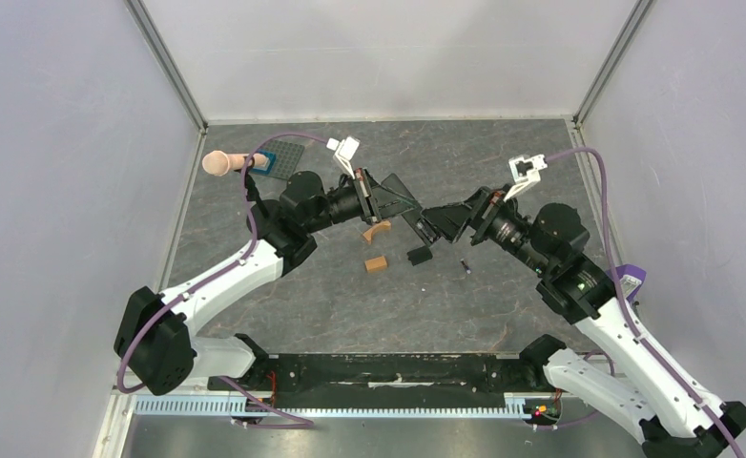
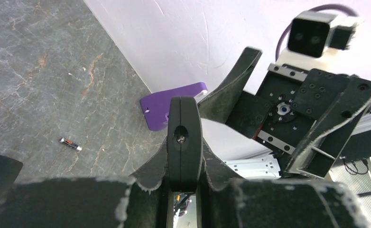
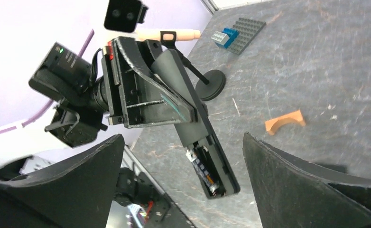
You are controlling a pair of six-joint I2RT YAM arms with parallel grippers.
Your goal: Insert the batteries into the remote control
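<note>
Two arms meet above the grey surface (image 1: 283, 296). In the top view the remote control (image 3: 207, 142) is hard to separate from the black hardware around it. The left wrist view shows only its narrow end. The right pincer (image 1: 440, 223) has its fingers (image 3: 297, 180) cut off by the lower frame edge in its own view. The left pincer (image 1: 405, 205) is clamped on the remote control's upper part, holding it tilted in the air with the open battery bay facing the right arm. The right pincer is spread wide and grips nothing, one finger on either side of the remote control's free end. There are two batteries: one seated battery (image 3: 203, 171) in the bay — the slot beside it is too dark to read — and one loose battery (image 1: 465, 265) on the surface below. Near that lie one stubby black piece (image 1: 419, 255) and two orange pieces — a plain block (image 1: 377, 264) and an arch (image 1: 377, 231). Farthest is one grey studded plate (image 1: 288, 160) with a blue brick (image 1: 264, 162) at its edge.
</note>
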